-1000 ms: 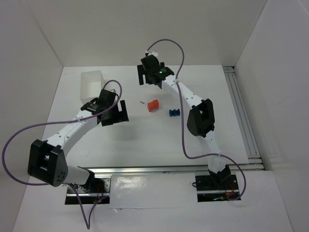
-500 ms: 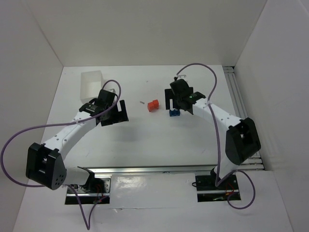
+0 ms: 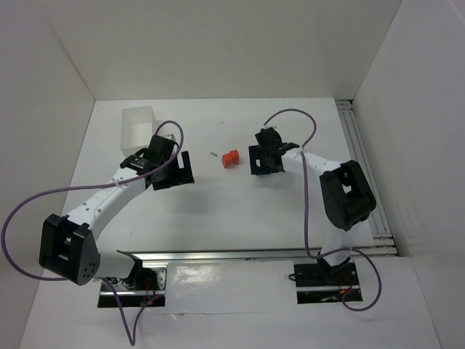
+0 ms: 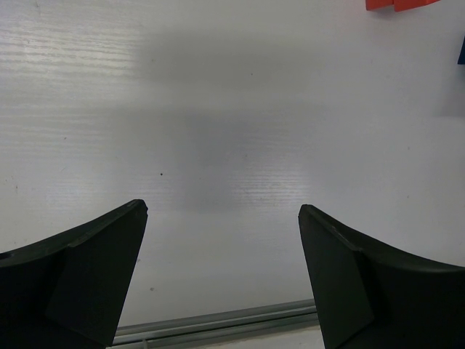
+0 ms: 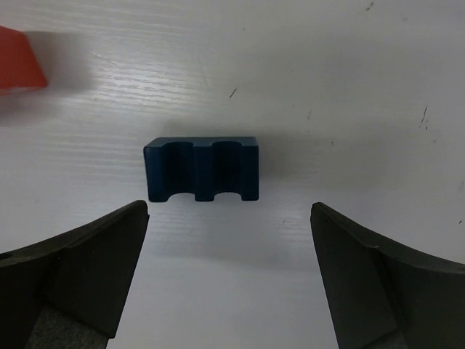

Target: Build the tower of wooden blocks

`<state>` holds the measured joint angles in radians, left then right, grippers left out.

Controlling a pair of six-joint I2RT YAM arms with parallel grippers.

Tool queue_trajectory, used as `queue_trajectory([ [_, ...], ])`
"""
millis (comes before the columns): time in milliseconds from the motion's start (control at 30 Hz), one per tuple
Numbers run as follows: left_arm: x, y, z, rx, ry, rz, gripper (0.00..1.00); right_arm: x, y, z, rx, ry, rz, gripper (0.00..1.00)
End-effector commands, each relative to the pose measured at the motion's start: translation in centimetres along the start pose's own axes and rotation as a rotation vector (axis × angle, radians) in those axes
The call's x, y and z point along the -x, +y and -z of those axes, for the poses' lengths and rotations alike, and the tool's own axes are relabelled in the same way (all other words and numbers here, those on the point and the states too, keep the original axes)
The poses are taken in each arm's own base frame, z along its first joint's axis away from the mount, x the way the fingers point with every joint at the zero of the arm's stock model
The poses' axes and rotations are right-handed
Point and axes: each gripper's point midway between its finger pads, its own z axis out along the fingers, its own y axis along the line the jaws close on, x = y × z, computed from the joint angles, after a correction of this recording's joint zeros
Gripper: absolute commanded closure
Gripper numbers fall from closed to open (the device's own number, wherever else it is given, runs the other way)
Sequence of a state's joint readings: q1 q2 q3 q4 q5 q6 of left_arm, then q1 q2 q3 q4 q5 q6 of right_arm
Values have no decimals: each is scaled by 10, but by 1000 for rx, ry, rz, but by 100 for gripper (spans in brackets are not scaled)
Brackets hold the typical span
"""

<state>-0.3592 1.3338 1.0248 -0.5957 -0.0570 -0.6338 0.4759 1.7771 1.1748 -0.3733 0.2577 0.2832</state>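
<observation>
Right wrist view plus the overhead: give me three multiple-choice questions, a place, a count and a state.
1. The left gripper and right gripper are: A both open; B both shut; C each holding a block.
2. Grooves in the blue block: A one; B two; C four.
3. The blue block lies: A in the left gripper; B on the table before the right gripper; C lifted off the table.
Answers: A, jaws stand wide with nothing between; B, two rounded channels show; B, it rests flat ahead of that gripper.

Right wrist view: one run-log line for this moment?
phase: pre-grasp; right gripper: open, aimed at blue block, no contact; left gripper: open, empty; red-orange block: on table, apart
</observation>
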Motion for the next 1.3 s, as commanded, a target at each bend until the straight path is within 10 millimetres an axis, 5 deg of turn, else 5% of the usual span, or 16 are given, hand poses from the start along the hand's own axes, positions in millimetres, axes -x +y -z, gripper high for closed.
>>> queue_trajectory([
  [0, 5, -5, -2, -6, -10, 6, 1, 29, -2, -8, -3, -76, -11, 0],
  [467, 5, -3, -8, 7, -6, 5, 1, 39, 2, -28, 7, -64, -29, 0],
  [1033, 1, 1, -8, 20, -3, 5, 1, 34, 1, -42, -39, -39, -134, 13],
  [1100, 1, 1, -8, 20, -3, 5, 1, 34, 1, -42, -39, -39, -134, 17],
  [1267, 1, 1, -8, 20, -3, 5, 1, 40, 0, -39, -42, -60, -140, 45],
])
